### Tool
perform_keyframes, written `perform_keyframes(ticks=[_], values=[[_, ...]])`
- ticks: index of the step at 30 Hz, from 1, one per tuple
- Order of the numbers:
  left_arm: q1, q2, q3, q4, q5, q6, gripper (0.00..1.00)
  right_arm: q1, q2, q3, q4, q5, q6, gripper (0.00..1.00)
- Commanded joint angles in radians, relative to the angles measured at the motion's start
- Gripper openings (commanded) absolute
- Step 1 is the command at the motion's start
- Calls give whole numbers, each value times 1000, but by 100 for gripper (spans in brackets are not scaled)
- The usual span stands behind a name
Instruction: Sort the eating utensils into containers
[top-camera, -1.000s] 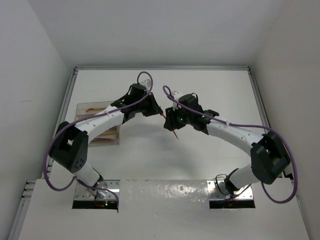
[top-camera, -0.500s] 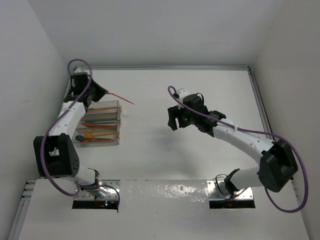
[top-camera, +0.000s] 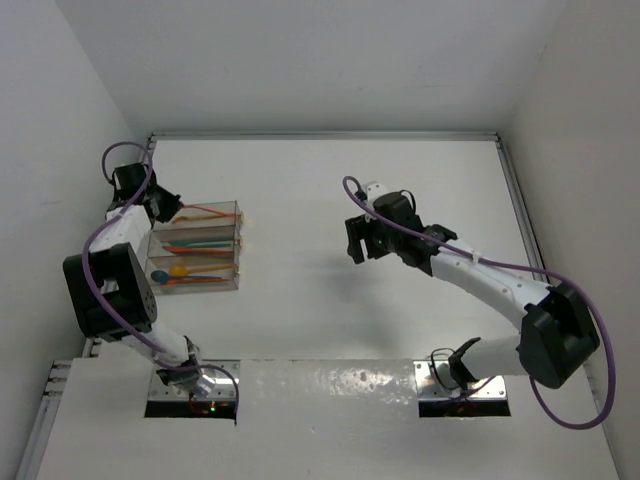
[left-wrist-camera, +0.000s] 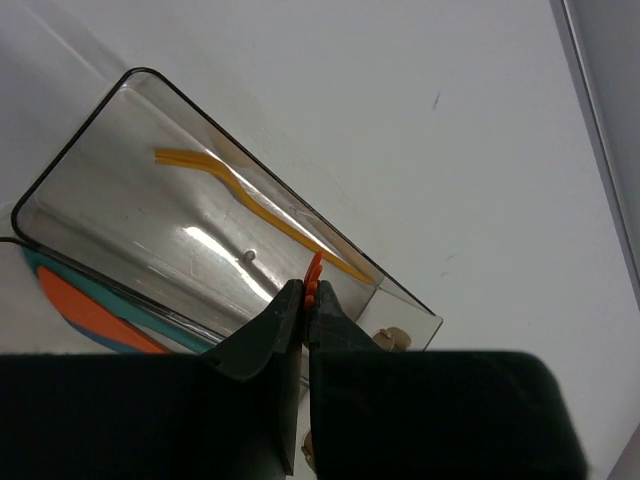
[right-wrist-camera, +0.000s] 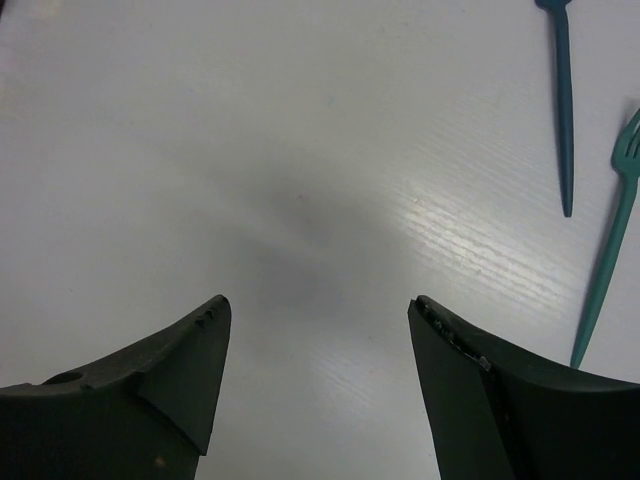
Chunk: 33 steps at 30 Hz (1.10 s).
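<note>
Left pincer (left-wrist-camera: 307, 293): shut tight on a thin orange plastic utensil (left-wrist-camera: 315, 268). A long, thin bit pokes out, but I can't tell if it is a fork, spoon or knife.
Where it is: far left of the table, by the row of clear plastic bins (top-camera: 238, 246), right over the edge of the far bin (left-wrist-camera: 120, 190).
In that bin: one slim yellow-orange fork (left-wrist-camera: 250, 205), lying flat.
What could go wrong: I think the orange piece is close to the bin's wall. If I let go here it may hit the rim and fall out onto the table.
Also: the plastic looks smooth and slippery, so it could twist in my grip. The bins look light, and a bump from my arm could push them.
Right pincer (right-wrist-camera: 320, 300): wide apart, holding nothing, over the bare white table (right-wrist-camera: 250, 150).
Near it: a light teal fork (right-wrist-camera: 605, 270) and a dark teal utensil (right-wrist-camera: 564, 110), both thin and pointed, not yet sorted.
</note>
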Motion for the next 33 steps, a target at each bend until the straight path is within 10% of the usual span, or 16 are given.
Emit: perform_keyframes(ticks=[1,8,24,33], values=[[6,25,3,71,2,-19,0,-14,-24,-7,14,17,-15,72],[6,48,4,79,-3,-23,21,-92,1,-17,11,18,-18,70],[-17,8,-11,62,26,-8,27,-294,74,19,-48,97,-83,63],[-305,-112,24,-16,-18,55,57,-406,247,78,-73,34,-126,53]])
